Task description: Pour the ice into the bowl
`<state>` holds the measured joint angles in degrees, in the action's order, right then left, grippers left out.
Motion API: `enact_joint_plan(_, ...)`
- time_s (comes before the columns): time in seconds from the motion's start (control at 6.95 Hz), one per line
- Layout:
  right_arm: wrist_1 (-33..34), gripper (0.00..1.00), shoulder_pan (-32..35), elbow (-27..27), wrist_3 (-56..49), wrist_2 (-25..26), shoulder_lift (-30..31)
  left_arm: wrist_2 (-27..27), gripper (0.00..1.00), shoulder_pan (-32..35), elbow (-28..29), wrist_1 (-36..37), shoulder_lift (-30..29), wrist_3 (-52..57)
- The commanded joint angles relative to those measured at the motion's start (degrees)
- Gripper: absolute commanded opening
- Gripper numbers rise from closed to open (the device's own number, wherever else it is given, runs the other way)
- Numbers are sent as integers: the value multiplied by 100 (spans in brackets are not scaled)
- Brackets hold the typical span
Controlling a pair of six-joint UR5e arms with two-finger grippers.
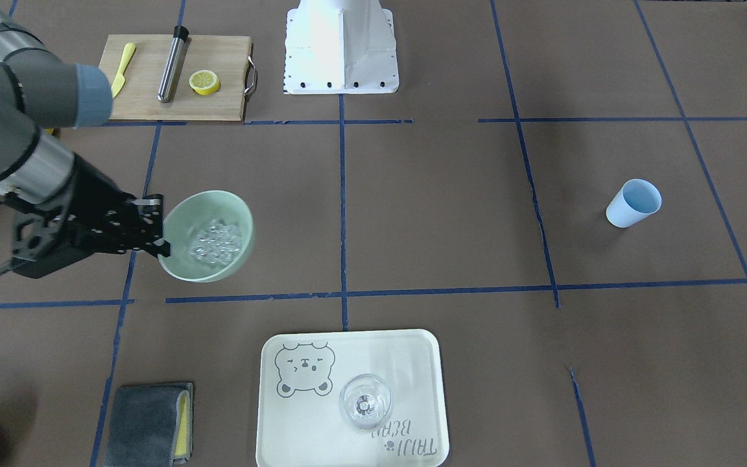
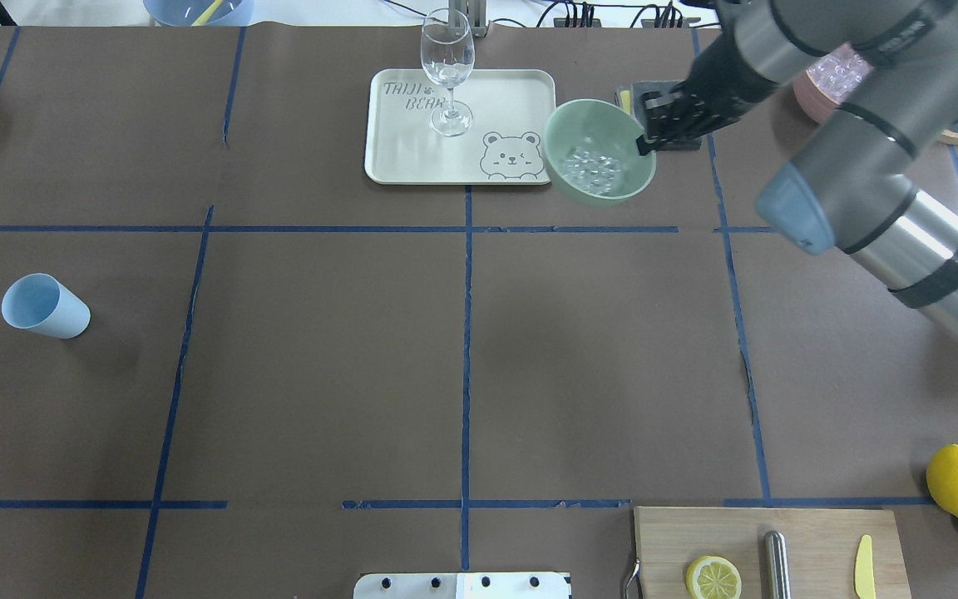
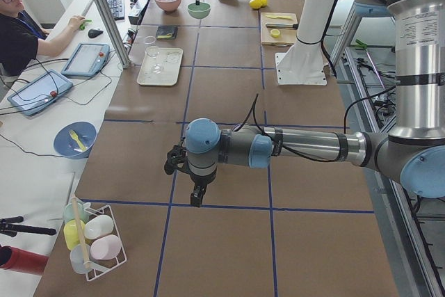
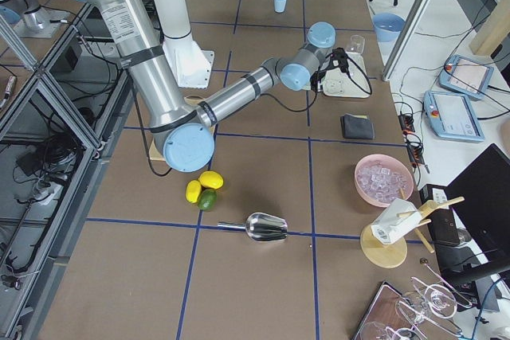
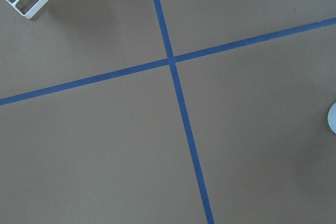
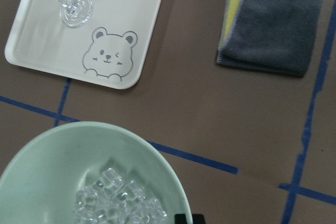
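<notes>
The pale mint-green bowl (image 1: 182, 217) holds a heap of small clear ice cubes (image 1: 216, 243). My right gripper (image 1: 156, 228) is shut on the bowl's rim and seems to hold it a little above the table, near the tray's corner (image 2: 529, 175). The bowl (image 6: 63, 156) and ice (image 6: 118, 203) fill the lower left of the right wrist view. My left gripper (image 3: 197, 196) hangs over bare table near the left end. It shows only in the exterior left view, so I cannot tell whether it is open or shut.
A cream tray (image 2: 396, 158) bears a clear wine glass (image 2: 448, 71). Beside it lies a grey cloth (image 6: 273, 27). A pink container (image 4: 384, 181) of ice stands at the right end. A light blue cup (image 2: 42, 306) stands far left. A cutting board (image 2: 812, 541) carries a lemon slice (image 2: 713, 576).
</notes>
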<state>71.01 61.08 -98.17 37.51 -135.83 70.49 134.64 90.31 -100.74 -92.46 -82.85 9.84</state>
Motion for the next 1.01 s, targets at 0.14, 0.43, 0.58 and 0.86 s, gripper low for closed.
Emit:
enact_joint_plan(0.14, -687, 0, 334, -80, -1702, 66, 2034, 1, 100, 5, -51, 0, 5, 1)
enact_joint_plan(0.43, -1439, 0, 326, 0, -1441, 153, 2512, -8, 100, 5, -69, 0, 5, 1)
enact_joint_plan(0.58, -1449, 0, 317, 78, -1431, 284, 2523, -8, 100, 5, -69, 0, 5, 1)
enact_joint_plan(0.86, -1476, 0, 291, 271, -1448, 338, 2514, 1, 100, 5, -77, 0, 5, 1)
